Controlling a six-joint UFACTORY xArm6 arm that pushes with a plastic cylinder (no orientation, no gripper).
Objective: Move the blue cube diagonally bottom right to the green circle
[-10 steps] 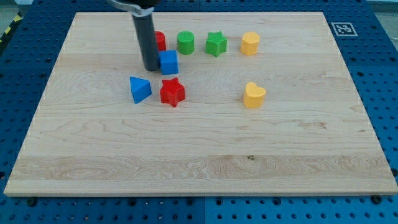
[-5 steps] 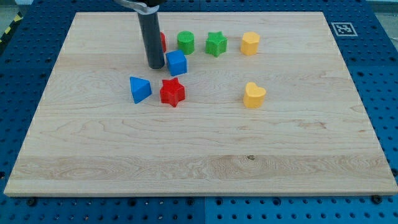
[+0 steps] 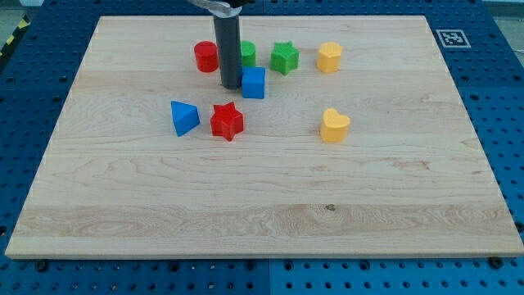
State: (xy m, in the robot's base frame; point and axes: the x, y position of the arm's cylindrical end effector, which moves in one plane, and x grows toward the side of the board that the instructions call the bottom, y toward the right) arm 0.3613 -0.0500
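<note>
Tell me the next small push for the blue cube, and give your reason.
Probably one more short push toward the view's right. My tip touches the blue cube on its left side, and the cube sits just below the green circle, hardly to its right yet.

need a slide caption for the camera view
My tip presses the blue cube's left side, just below the green circle.

Bright, even overhead light, soft short shadows, sharp focus, no glare.

The pale wooden board shows grain; the blue cube looks smooth matt plastic.
</note>
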